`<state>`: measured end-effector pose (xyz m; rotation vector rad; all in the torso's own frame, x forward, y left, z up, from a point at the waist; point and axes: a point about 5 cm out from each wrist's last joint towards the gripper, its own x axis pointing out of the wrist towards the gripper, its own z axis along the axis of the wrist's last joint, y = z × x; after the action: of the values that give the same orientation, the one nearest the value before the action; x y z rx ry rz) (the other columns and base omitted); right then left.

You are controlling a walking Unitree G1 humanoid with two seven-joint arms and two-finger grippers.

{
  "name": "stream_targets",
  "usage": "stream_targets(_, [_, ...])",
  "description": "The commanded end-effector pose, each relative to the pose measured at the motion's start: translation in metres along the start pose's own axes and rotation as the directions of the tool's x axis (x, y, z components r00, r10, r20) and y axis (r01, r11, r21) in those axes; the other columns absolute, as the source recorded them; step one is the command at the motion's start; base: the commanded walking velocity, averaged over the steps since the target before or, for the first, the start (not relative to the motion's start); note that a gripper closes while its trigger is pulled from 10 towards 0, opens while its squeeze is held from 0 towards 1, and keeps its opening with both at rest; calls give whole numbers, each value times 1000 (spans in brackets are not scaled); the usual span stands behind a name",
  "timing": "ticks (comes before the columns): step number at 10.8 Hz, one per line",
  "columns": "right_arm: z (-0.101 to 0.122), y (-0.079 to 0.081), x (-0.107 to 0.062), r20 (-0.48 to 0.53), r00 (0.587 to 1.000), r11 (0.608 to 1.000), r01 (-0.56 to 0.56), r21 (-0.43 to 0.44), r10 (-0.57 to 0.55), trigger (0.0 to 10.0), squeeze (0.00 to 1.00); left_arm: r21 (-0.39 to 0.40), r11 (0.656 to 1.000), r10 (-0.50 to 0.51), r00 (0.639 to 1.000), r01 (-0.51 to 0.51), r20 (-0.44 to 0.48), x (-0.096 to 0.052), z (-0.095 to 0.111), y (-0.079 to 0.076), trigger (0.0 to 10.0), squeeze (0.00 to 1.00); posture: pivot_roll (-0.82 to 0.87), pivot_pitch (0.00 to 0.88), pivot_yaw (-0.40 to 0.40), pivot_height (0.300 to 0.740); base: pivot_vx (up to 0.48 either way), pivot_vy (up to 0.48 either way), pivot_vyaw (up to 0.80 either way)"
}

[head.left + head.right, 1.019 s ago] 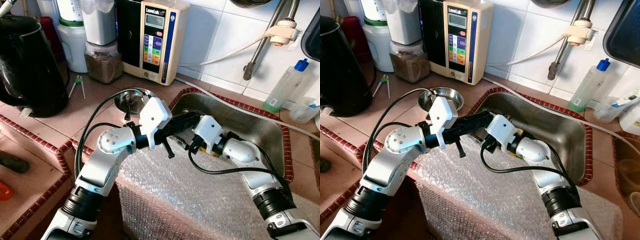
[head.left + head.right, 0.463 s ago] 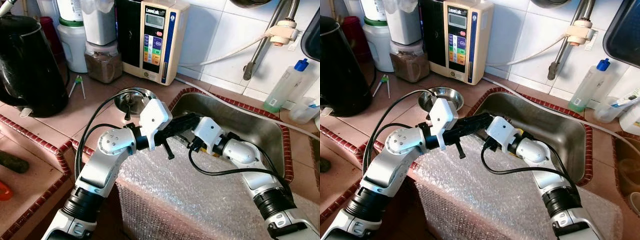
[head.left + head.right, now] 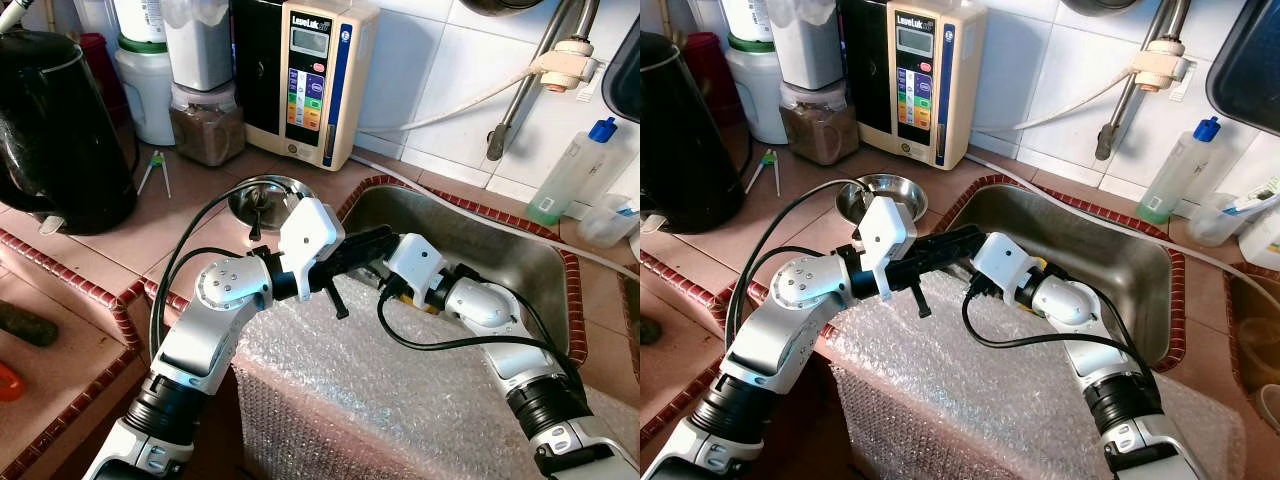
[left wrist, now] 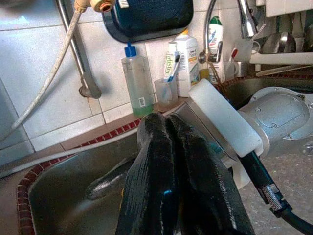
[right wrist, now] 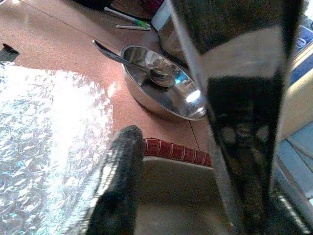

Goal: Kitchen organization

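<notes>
Left eye view: both arms are crossed low over the near corner of the steel sink (image 3: 520, 262), above a sheet of bubble wrap (image 3: 400, 390), and nothing is seen carried, so the tidying is judged barely begun. The left gripper (image 3: 375, 240) is stretched across the right gripper (image 3: 385, 275) — each stands in the other's way. A small steel bowl (image 3: 262, 195) holding a spoon is left on the counter beside the sink rim. Right eye view: a black kettle (image 3: 680, 130), jars and a water purifier (image 3: 925, 70) are ranged along the wall, a soap bottle (image 3: 1175, 170) further right. Left wrist view: the left fingers (image 4: 161, 161) are pressed together on nothing, pointed into the sink basin. Right wrist view: the right fingers (image 5: 120, 166) are spread wide, empty, with the bowl and spoon (image 5: 146, 66) just beyond the tiled rim — probably the next thing to be cleared.
</notes>
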<state>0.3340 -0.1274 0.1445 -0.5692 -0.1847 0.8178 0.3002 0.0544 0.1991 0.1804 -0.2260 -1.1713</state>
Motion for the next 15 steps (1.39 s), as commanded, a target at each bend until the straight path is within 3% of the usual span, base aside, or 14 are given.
stream_targets(1, [0,0,1,-6,1000,1000,-14,-3,14,0,0,29,998,-54,998,53,28,9,7,-8,0,0,115,0,-80,740,0,0,0])
stream_targets(8, [-1,-5,1,-2,999,999,35,10,-35,0,0,81,994,-75,997,76,-13,8,2,-10,0,0,121,0,-72,740,0,0,0])
stream_targets(9, [-1,-4,1,-2,999,999,38,13,-38,0,0,77,995,-69,997,70,-20,7,0,-10,980,0,123,0,-72,740,0,0,0])
stream_targets(10, [-2,-3,2,-1,999,999,40,15,-40,0,0,94,994,-54,998,57,-30,6,-2,-10,4353,0,124,0,-73,740,0,0,0])
stream_targets(11, [-2,-2,2,-1,999,999,46,19,-46,0,0,88,995,-47,998,50,-31,6,-4,-11,5608,0,125,0,-73,740,0,0,0])
stream_targets(12, [-2,-2,2,-2,999,998,53,20,-53,0,0,77,997,-19,999,21,-30,6,-6,-12,10000,0,115,0,-71,740,0,0,0])
stream_targets(13, [-2,-3,2,-1,998,998,56,20,-56,0,0,64,998,-13,1000,15,-28,6,-7,-13,10000,86,115,0,-71,740,0,0,0])
stream_targets(14, [-3,-4,0,-7,998,997,70,18,-69,0,0,60,998,15,1000,-14,-14,7,-7,-11,10000,1000,109,0,-70,740,0,0,0])
stream_targets(15, [-5,-6,-4,-16,996,996,86,20,-85,0,0,74,997,34,999,-34,11,7,-5,-9,10000,1000,110,0,-70,740,0,0,0])
